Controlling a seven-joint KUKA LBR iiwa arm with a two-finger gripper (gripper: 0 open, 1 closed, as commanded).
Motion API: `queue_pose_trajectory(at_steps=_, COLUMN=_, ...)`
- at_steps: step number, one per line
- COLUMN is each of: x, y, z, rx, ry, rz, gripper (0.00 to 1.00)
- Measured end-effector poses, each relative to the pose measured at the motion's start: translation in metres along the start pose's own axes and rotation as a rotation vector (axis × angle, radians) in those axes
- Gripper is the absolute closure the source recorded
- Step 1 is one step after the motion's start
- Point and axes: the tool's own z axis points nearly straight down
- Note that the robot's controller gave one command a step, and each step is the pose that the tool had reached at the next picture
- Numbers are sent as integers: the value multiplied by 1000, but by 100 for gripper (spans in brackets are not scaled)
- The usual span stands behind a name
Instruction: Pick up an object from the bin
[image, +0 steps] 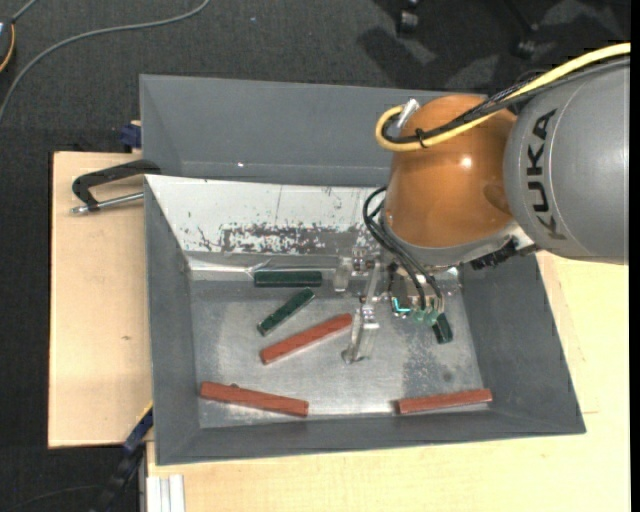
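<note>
My gripper (393, 332) hangs over the right middle of the bin floor, open, with nothing between its fingers. Its left metal finger (356, 345) reaches down beside the right end of a red stick (306, 340) that lies slanted on the floor. A short dark green block (440, 328) lies at the right finger, partly hidden by it. A green stick (286, 311) lies slanted just left of the red one. Behind it, a dark green stick (288, 278) lies flat along the back wall.
Two more red sticks lie along the front wall, one at the left (254, 399) and one at the right (444, 401). The arm and its orange cover hang over the bin's back right corner.
</note>
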Motion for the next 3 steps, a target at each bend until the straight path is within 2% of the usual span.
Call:
queue_pose_trajectory(at_steps=1, x=-24, y=19, z=144, rx=-1, ry=-1, rz=81, gripper=0)
queue_pose_trajectory(at_steps=2, x=-25, y=19, z=139, rx=-2, ry=-8, rz=82, gripper=100)
queue_pose_trajectory(at_steps=3, x=-31, y=8, z=-32, rx=-4, ry=-22, rz=59, gripper=100)
